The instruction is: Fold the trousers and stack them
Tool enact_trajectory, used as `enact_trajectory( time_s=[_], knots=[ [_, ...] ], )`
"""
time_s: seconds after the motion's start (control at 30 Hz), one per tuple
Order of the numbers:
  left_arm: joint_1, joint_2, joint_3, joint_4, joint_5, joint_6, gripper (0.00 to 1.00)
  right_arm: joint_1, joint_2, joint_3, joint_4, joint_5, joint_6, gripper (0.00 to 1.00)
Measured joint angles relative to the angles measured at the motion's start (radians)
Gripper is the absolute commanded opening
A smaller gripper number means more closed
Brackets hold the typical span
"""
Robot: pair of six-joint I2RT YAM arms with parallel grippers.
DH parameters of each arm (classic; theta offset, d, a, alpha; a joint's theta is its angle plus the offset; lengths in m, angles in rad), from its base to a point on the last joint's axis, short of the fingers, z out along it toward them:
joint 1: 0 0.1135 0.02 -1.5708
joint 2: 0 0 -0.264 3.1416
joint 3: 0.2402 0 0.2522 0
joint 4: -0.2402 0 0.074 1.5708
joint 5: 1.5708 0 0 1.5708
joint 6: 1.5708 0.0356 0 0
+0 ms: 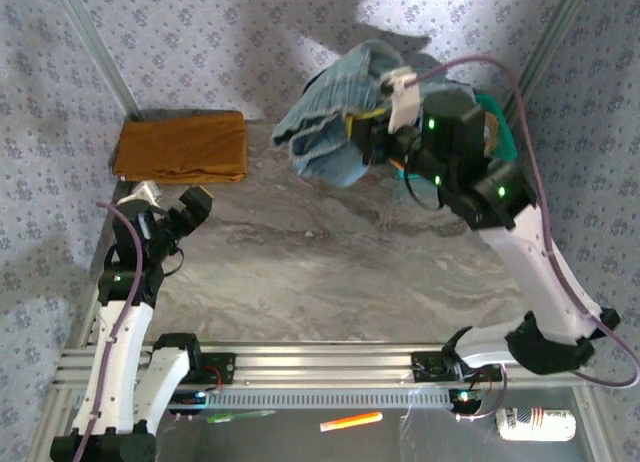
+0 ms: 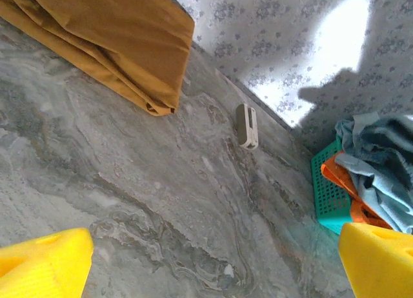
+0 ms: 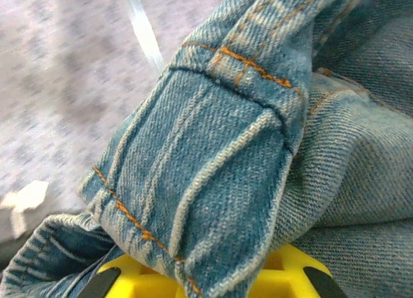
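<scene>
The trousers [image 1: 328, 114] are a bunched mass of faded blue denim hanging above the table's back middle, left of the teal basket [image 1: 499, 125]. My right gripper [image 1: 366, 134] is shut on them. In the right wrist view a hem fold with orange stitching [image 3: 213, 175] drapes over the yellow fingers [image 3: 284, 275], hiding the tips. My left gripper [image 1: 172, 204] hovers high over the table's left side, open and empty. Its yellow fingertips [image 2: 42, 266] stand wide apart above bare marble. From the left wrist other blue cloth shows at the far right.
A folded mustard-brown cloth [image 1: 182, 147] [image 2: 110, 40] lies at the far left corner. A small white device [image 2: 247, 126] sits by the back wall. The teal basket [image 2: 328, 193] holds an orange garment [image 2: 335, 175]. Grey marble table [image 1: 300, 252] spreads between the arms.
</scene>
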Motion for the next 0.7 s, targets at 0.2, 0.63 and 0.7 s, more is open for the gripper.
enact_trajectory(
  time_s=[0.2,0.63,0.7],
  knots=[
    [0.0,-0.032,0.052,-0.101,-0.097,-0.023,1.0,0.245,-0.002,-0.21,0.102,0.061,0.047,0.82],
    [-0.135,0.082,0.165,-0.312,-0.133,0.033,0.87,0.148,0.031,-0.372,0.099,0.172,0.126,0.9],
    [-0.25,0.114,0.154,-0.338,-0.166,0.037,0.86,0.035,-0.009,-0.432,0.101,0.174,0.145,0.9]
  ],
)
